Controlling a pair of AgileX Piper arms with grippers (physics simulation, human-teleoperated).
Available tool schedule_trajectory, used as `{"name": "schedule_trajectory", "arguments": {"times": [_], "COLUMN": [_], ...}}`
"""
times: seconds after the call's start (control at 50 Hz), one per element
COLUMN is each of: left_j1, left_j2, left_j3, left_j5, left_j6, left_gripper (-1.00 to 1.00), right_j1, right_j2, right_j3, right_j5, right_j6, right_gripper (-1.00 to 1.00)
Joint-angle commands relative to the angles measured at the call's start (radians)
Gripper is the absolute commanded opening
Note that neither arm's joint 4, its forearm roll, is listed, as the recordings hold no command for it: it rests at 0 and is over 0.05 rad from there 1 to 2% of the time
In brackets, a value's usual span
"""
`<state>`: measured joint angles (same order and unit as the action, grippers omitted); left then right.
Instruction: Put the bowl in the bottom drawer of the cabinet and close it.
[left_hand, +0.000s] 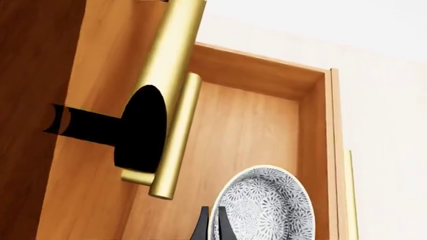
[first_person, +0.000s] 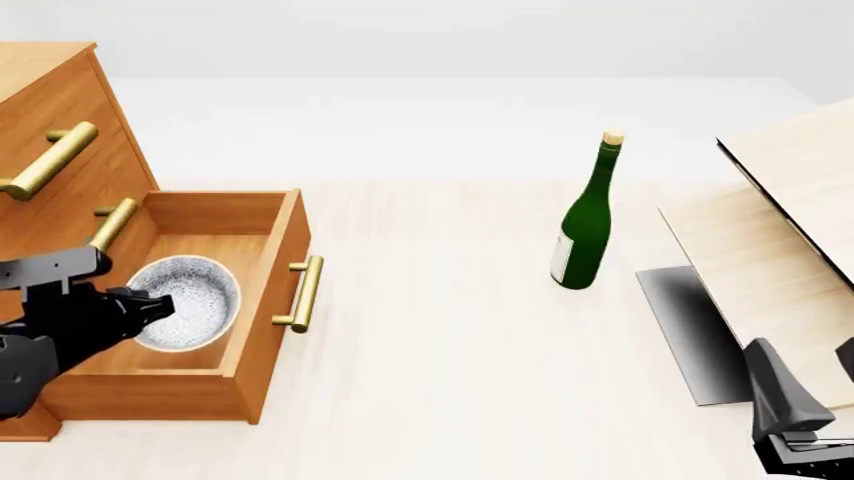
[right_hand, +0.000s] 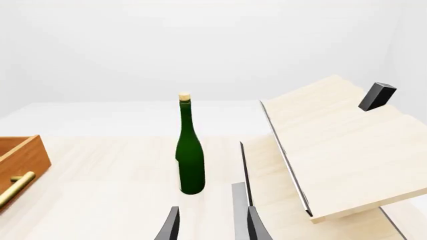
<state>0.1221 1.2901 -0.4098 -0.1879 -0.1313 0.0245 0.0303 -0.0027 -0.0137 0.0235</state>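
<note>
Three drawers make up the cabinet (first_person: 54, 120) at the table's (first_person: 441, 340) left edge, and the bottom drawer (first_person: 267, 300) stands pulled out, its brass handle (first_person: 304, 293) facing the middle of the table. Pale wooden boards (first_person: 787, 230) lean at the right side, with a green bottle (first_person: 583, 222) upright between them and the cabinet, well apart from both. The bowl (first_person: 187, 303) sits inside the bottom drawer, held above its floor or resting on it, I cannot tell which. The left gripper (first_person: 158, 306) pinches the bowl's rim between narrow fingers (left_hand: 202, 227). The right gripper (right_hand: 210, 225) hangs low at the near right, holding nothing, jaws moderately apart.
</note>
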Motion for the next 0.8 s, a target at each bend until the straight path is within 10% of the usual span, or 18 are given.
{"name": "schedule_trajectory", "arguments": {"times": [0.02,0.7,0.72,0.8], "left_j1": [0.018,0.025,0.026,0.028], "left_j2": [0.028,0.09,0.093,0.102], "left_j3": [0.003,0.004,0.005,0.003], "left_j5": [-0.022,-0.05,-0.051,-0.055], "left_j6": [0.002,-0.008,-0.004,-0.005], "left_gripper": [-1.0,-1.0,1.0,1.0], "right_j1": [0.0,0.0,0.0,0.0], "right_j2": [0.0,0.0,0.0,0.0], "right_j3": [0.0,0.0,0.0,0.0], "right_j5": [0.0,0.0,0.0,0.0], "right_j6": [0.0,0.0,0.0,0.0], "right_gripper": [1.0,1.0,1.0,1.0]}}
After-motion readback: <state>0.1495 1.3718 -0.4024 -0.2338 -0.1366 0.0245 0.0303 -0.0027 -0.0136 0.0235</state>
